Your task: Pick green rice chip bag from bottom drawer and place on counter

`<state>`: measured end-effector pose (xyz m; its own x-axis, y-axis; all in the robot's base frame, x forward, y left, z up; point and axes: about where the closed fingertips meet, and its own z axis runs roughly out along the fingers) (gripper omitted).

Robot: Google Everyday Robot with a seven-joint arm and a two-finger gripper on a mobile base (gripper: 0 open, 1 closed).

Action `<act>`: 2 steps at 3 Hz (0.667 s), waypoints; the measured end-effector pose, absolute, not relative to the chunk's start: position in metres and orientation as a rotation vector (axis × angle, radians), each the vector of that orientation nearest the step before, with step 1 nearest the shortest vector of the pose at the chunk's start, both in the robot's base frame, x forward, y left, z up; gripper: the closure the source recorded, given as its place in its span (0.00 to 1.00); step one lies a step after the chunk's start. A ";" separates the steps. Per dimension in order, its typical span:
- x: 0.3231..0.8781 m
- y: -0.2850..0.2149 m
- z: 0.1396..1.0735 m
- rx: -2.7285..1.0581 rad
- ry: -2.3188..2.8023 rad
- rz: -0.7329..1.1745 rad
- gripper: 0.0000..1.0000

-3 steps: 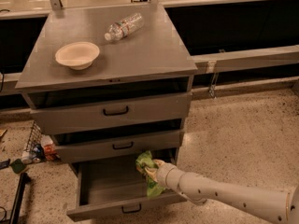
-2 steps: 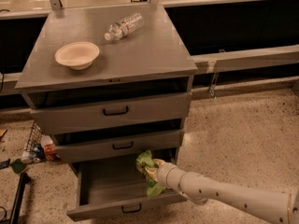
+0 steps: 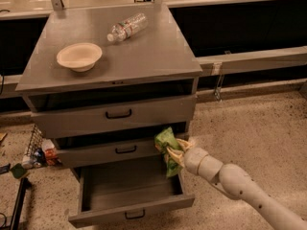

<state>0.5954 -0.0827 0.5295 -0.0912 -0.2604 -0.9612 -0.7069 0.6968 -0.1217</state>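
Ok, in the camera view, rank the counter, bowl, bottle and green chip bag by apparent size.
1. counter
2. bowl and green rice chip bag: look alike; the bag, in the gripper over the bottom drawer, is farther from the camera.
3. bottle

High camera faces down on counter [image 3: 158,51], claw [image 3: 173,153] lower-right.

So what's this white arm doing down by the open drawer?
The robot's end effector is clamped on a green rice chip bag, holding it over the right side of the open bottom drawer. The bag is meant for the counter, where a bowl and a plastic bottle sit.
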 end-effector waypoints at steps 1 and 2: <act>0.620 -0.117 0.604 -0.725 1.568 0.562 1.00; 0.612 -0.111 0.597 -0.766 1.571 0.576 1.00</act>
